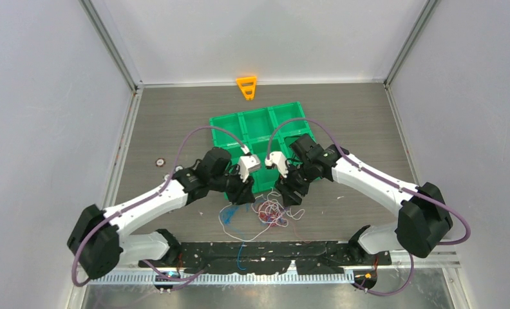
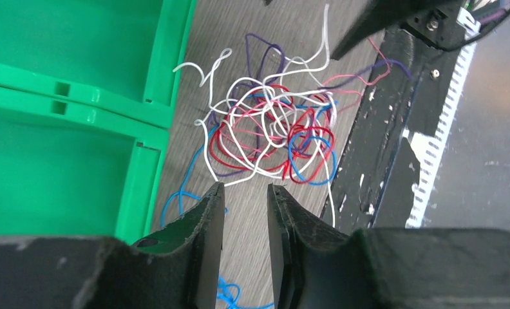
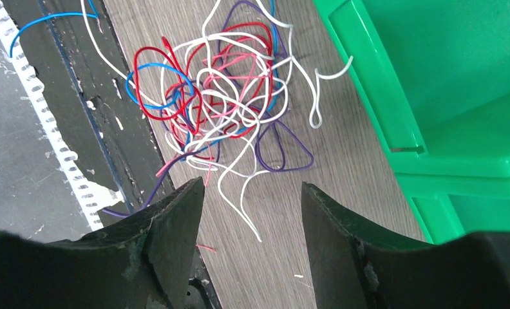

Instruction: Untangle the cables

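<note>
One knot of cables lies on the table beside the green tray, with a separate clump of blue cable to the knot's left. Your left gripper is narrowly parted, your right gripper spread, both empty; next, pinch one loose end.

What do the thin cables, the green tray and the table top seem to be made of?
The cables: probably wire in glossy plastic insulation; they shine and hold springy loops. The green tray: moulded plastic, slightly glossy; one even colour, with moulded slots. The table top: likely grey wood-look laminate, matt; the grain looks printed.
</note>
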Robot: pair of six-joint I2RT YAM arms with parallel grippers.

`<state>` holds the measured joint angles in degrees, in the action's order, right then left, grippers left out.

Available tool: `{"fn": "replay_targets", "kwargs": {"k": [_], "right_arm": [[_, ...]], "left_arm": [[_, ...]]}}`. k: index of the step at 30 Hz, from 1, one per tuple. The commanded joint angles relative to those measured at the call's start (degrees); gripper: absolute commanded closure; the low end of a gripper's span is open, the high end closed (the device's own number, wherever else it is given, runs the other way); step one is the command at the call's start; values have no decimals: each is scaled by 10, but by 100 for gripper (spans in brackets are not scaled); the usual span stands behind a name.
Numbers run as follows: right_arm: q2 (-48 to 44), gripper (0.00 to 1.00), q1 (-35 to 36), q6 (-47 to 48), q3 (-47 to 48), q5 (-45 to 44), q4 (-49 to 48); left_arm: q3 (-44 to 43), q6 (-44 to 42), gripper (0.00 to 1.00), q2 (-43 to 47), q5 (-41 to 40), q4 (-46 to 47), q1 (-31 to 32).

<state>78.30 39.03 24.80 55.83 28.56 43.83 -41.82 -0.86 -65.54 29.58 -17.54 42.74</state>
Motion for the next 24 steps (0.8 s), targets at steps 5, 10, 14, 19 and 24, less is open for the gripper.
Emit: {"fn": "replay_targets", "kwargs": {"k": [5, 10, 14, 19, 24], "right_arm": [[-12, 38, -13, -1, -4, -32, 16], [-5, 38, -35, 3, 1, -27, 29], [-7, 38, -49, 19, 2, -13, 40], [-47, 36, -72, 55, -18, 7, 34], [-102, 34, -81, 78, -46, 22, 10]], "left_arm": [[35, 107, 71, -78, -92, 139, 46], [28, 111, 69, -120, -128, 153, 66], [24, 115, 68, -146, -145, 159, 68], [20, 117, 81, -153, -151, 155, 68], [8, 107, 90, -93, -155, 110, 68]]}}
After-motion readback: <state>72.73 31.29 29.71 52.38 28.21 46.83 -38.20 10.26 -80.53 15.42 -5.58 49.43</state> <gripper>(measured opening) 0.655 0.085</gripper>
